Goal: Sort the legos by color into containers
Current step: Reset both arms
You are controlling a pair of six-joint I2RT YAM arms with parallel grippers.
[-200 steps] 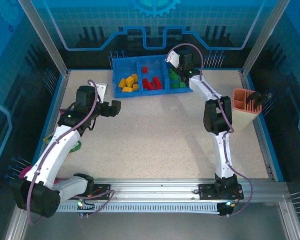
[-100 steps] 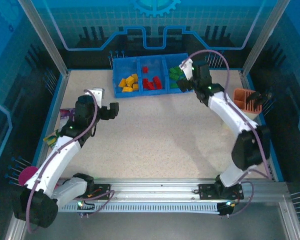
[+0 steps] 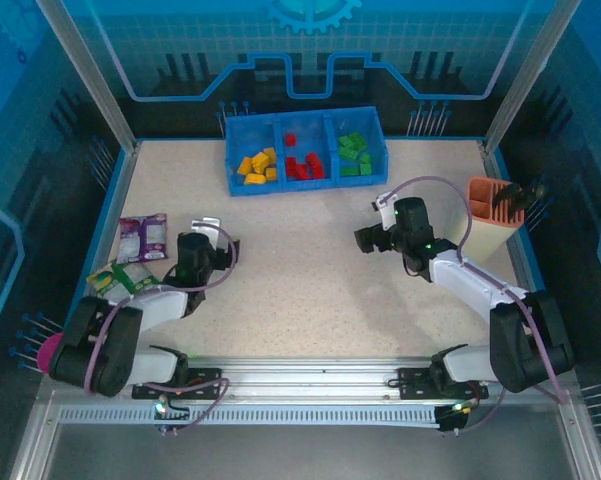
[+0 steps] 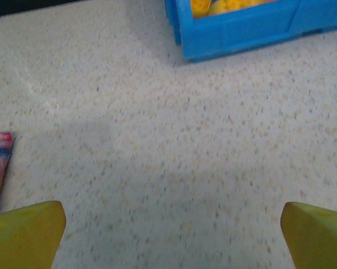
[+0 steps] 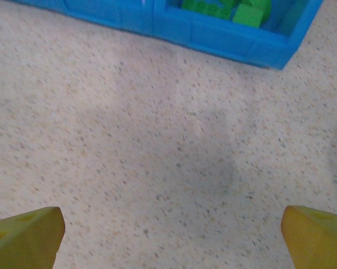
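"Bricks (image 3: 265, 160) first: where do they lie?"

"All that I can find lie in the blue tray (image 3: 310, 186). It sits ahead of both arms' working ends and well apart from them. Orange-yellow bricks (image 3: 257, 167) are in its left compartment, red bricks (image 3: 302, 165) in the middle one, green bricks (image 3: 353, 155) in the right one."

"Any colour in the wrong compartment?"

"None that I can make out from above, though the pieces are small. From the left gripper (image 4: 168, 235) the tray's yellow corner is ahead and to its right. From the right gripper (image 5: 168, 235) the green end is ahead, also a little to its right."

"And what are the two carrying?"

"Nothing. Each has its jaws spread wide, with only bare bench (image 3: 310, 290) between the yellow fingertips (image 4: 22, 232)."

"So what is left?"

"Very little, I judge. The sorting looks finished: three colours in three compartments, and I find no brick on the bench near either gripper. The purple packet (image 3: 142, 238) to the left gripper's left and the orange-pink holder (image 3: 492, 225) to the right of the right gripper are no part of the job. At most the arms need to settle at rest."
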